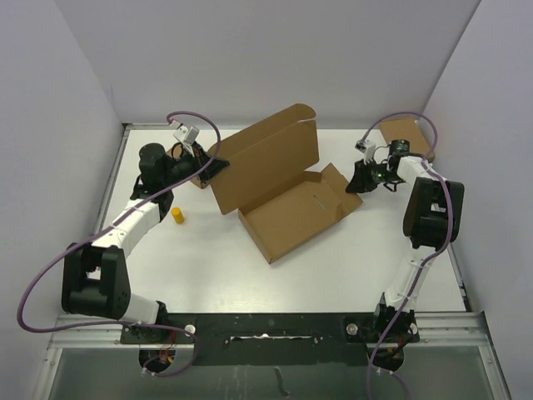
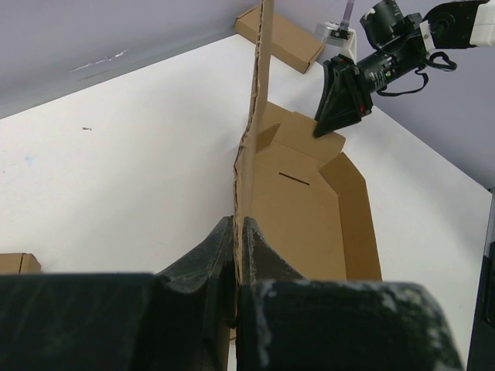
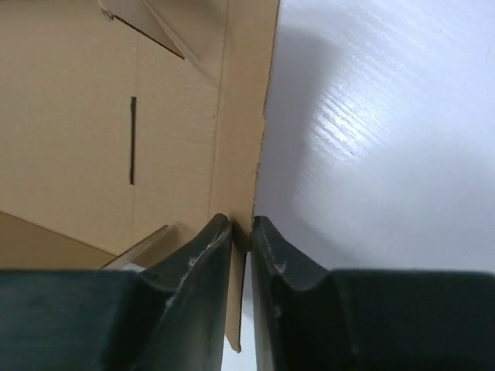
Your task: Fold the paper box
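On a white table [image 1: 250,275] between pale walls, the paper box [image 1: 287,208] sits mid-table, half formed, with its tray walls partly up and its lid panel raised at far left. The left gripper [image 1: 213,167] pinches the lid's edge and the right gripper [image 1: 360,179] pinches the tray's right flap. Closing and tucking look not yet done.

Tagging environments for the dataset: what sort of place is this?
Probably a lab robot cell: white table, plain walls on three sides, left gripper and right gripper pinching the paper box.

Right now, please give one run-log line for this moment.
left gripper: shut on paper box | right gripper: shut on paper box | lid panel: raised
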`<state>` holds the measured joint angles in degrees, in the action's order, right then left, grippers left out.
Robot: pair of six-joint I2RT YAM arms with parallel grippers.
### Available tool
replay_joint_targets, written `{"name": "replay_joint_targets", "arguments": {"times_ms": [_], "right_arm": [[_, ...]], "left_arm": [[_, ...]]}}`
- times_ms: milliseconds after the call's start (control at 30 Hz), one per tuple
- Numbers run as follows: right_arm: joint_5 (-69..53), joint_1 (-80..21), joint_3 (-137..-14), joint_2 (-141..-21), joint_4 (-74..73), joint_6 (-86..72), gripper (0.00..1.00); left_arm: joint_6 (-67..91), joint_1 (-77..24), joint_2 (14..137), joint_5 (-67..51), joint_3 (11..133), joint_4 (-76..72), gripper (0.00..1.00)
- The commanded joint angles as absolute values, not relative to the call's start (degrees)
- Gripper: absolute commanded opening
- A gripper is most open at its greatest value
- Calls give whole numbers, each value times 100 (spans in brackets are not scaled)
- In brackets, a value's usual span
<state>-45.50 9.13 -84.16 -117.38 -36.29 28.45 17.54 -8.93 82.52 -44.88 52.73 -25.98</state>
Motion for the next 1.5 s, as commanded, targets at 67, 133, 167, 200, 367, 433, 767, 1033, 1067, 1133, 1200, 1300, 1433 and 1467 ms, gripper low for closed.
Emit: {"name": "replay_joint_targets", "arguments": {"times_ms": [67,133,167,200,367,433,767,1033,1067,1133,1200,1300,1433,1467], "right_arm": [[-5069,908,-8600,-11356,-3626,2824,4],[-5132,894,-8526,-11187,-3556,2757,1],[-5159,887,-8468,-11086,-3517,2721,0],[-5173,876,-8424,-10989,-3492,2679,0],[-5044,627,-8210,-10505,-3287,2499,0],[-4943,487,-8164,-10348,-3270,2515,0],[-4275,-176,-7965,-9725,-3239,2812,0],[-4208,-596,-7814,-9829,-3326,2875,2],[-4232,-591,-7814,-9901,-3347,2863,3],[-4303,-570,-7827,-10064,-3403,2861,7],[-4469,-493,-7862,-10214,-3446,2797,10],[-4785,-356,-7922,-10393,-3530,2712,15],[-5288,-196,-7957,-10566,-3620,2617,24],[-5408,-173,-7969,-10610,-3658,2607,27]], "left_arm": [[1874,-871,8256,-4629,5291,-3103,0],[1910,-867,8249,-4639,5291,-3140,0],[1927,-870,8245,-4640,5286,-3160,0],[1937,-866,8237,-4636,5287,-3170,0],[1982,-870,8227,-4654,5282,-3223,0],[1986,-870,8218,-4658,5287,-3232,0],[2014,-861,8191,-4614,5258,-3293,0],[2071,-861,8179,-4682,5193,-3498,0],[2041,-861,8182,-4684,5195,-3475,0],[1989,-861,8190,-4672,5203,-3411,0],[1969,-861,8204,-4667,5211,-3372,0],[1944,-861,8226,-4657,5213,-3345,0],[1926,-857,8251,-4649,5226,-3305,0],[1925,-856,8253,-4649,5221,-3305,0]]}}
